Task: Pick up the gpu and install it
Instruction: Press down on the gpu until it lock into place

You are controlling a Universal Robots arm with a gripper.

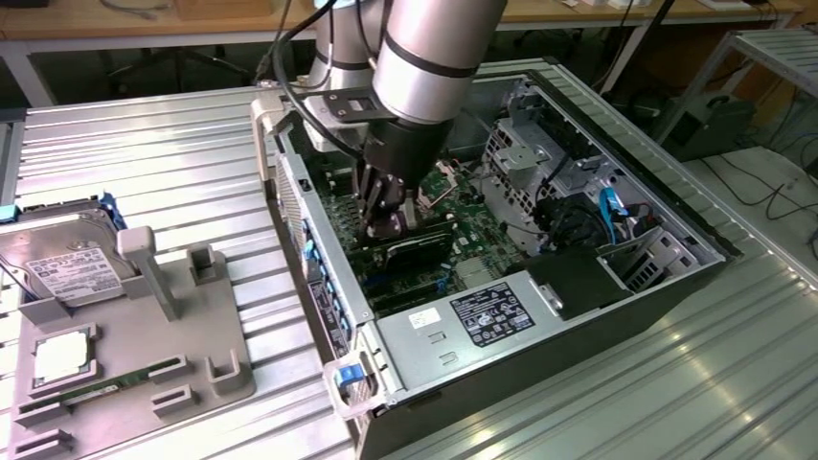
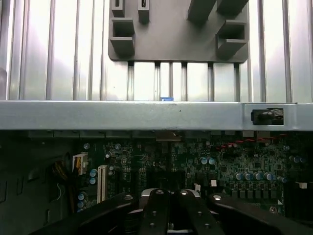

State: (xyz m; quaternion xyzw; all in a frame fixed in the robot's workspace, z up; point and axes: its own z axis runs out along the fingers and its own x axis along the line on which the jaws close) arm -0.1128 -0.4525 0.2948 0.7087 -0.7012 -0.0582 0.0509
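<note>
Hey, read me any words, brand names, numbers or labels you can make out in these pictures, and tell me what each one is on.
None can be read.
White label on the hard drive: printed lines, too small to read.
Black label on the silver power supply in the computer case: white print, too blurred to read.
Motherboard: markings too fine to read.

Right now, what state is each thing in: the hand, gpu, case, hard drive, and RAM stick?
hand: lowered inside the case, over the motherboard; grip state unclear.
gpu: dark card seen edge-on, standing on the motherboard just below the hand.
case: lying on its side, side panel off, open.
hard drive: resting in the grey tray, outside the case.
RAM stick: lying in its tray slot.
</note>
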